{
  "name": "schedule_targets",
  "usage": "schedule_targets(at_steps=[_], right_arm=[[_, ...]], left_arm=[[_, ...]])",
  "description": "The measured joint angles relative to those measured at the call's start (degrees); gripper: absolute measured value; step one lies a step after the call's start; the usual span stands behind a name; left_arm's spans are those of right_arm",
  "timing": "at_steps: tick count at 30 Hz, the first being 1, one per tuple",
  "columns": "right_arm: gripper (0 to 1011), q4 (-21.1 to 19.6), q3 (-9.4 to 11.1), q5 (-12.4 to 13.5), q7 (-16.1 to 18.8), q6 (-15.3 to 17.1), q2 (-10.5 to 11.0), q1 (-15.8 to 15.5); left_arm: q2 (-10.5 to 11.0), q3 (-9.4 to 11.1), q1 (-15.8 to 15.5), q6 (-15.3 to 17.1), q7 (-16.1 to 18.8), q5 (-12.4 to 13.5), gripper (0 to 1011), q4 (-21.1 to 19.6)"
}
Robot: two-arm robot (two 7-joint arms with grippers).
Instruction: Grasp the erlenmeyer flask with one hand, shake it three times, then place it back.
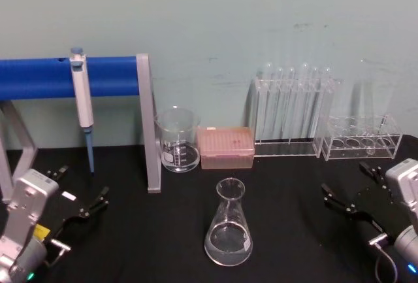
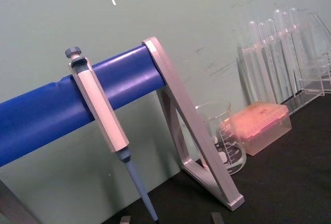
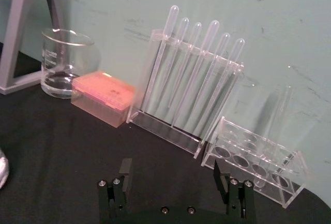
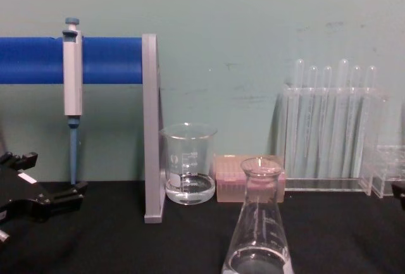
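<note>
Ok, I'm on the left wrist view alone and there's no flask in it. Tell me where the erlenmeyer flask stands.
Observer: The erlenmeyer flask stands upright on the black table, in front of the pink tip box, on the robot's side of it.
Operator: Give me the right gripper.
Observer: The right gripper is open, low over the table to the flask's right, well apart from it.
Operator: Now place my own gripper against the flask.
Observer: The left gripper is open, to the flask's left, in front of the hanging pipette, and not touching the flask.
</note>
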Motion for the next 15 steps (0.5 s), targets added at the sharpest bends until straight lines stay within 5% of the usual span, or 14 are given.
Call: schedule_targets(at_steps=[15], right_arm=[[1000, -6.2, 4.3, 7.5, 9.4, -0.3, 2.5, -5.6]], left_arm=[[0.0, 0.0, 0.0, 0.0, 0.0, 0.0, 1001, 0.0]])
